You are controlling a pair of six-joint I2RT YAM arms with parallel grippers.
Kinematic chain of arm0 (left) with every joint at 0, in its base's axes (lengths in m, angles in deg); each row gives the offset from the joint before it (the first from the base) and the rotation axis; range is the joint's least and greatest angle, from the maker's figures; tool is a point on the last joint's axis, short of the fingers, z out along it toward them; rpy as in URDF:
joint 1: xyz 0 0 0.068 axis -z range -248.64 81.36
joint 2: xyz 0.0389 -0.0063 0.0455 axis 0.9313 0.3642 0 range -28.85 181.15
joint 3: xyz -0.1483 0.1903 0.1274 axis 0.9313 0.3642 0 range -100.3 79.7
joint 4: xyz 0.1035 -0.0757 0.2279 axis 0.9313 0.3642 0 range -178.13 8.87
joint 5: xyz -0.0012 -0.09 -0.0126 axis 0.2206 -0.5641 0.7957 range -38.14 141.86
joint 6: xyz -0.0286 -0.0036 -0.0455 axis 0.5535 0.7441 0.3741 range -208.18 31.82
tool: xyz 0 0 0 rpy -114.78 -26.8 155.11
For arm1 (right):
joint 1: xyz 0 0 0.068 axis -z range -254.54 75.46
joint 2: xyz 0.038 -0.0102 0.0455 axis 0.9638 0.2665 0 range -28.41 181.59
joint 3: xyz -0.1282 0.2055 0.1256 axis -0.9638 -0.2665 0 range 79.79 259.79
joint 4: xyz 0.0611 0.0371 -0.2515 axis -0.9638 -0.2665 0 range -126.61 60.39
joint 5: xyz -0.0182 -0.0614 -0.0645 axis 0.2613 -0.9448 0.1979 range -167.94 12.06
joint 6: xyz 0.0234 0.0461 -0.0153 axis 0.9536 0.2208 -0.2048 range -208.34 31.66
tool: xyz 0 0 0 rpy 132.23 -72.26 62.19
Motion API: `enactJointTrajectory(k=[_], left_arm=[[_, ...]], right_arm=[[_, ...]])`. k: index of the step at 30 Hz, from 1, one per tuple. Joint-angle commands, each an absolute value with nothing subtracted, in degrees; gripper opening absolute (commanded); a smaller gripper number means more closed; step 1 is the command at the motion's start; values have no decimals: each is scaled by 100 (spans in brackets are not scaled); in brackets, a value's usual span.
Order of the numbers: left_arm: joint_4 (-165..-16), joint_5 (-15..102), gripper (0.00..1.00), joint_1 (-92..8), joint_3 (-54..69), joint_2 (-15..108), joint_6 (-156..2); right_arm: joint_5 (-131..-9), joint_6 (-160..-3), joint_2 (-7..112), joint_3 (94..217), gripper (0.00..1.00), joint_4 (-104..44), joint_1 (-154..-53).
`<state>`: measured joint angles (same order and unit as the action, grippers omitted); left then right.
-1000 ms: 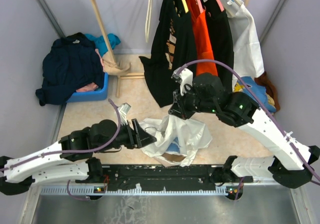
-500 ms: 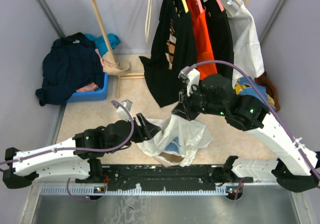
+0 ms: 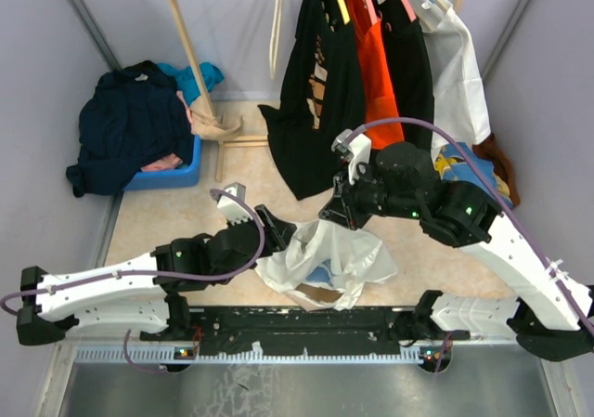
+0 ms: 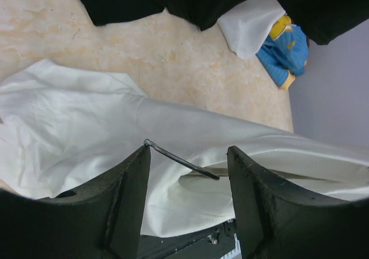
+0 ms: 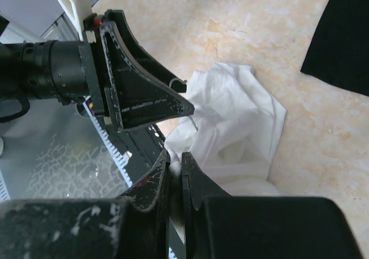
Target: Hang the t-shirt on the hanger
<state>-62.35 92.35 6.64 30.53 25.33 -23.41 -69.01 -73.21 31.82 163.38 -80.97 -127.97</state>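
The white t-shirt (image 3: 339, 259) lies bunched on the beige floor, with a bit of blue print showing underneath. My right gripper (image 3: 332, 215) is shut on a fold of its top edge (image 5: 174, 158) and holds that part lifted. Of the hanger I see only the silver wire hook (image 4: 183, 161), sticking out of the shirt (image 4: 75, 132); its arms are hidden in the fabric. My left gripper (image 3: 277, 231) is open at the shirt's left edge. The hook lies between its jaws (image 4: 188, 150), touching the left fingertip (image 4: 143, 152).
A wooden rack (image 3: 190, 55) at the back holds black and orange garments (image 3: 325, 83) and a plain white one (image 3: 459, 73). A blue bin with dark navy clothing (image 3: 130, 129) stands at the left. A blue and yellow item (image 4: 285, 45) lies at the right wall.
My left arm has reached forward, bringing its open jaws up to the shirt and around the hook. My right gripper has shifted slightly right, still holding the fabric.
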Motion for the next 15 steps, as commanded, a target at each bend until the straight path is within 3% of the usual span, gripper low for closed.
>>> enactJointTrajectory(k=[1, 15], left_arm=[[-6466, 9852, 60, 694, 2739, 2550, -2284], [-6933, 9717, 53, 695, 2527, 3094, -2512]], right_arm=[[-6673, -7258, 2980, 16282, 0, -7582, -12767], [-6569, -7282, 2927, 16191, 0, -7541, -12763]])
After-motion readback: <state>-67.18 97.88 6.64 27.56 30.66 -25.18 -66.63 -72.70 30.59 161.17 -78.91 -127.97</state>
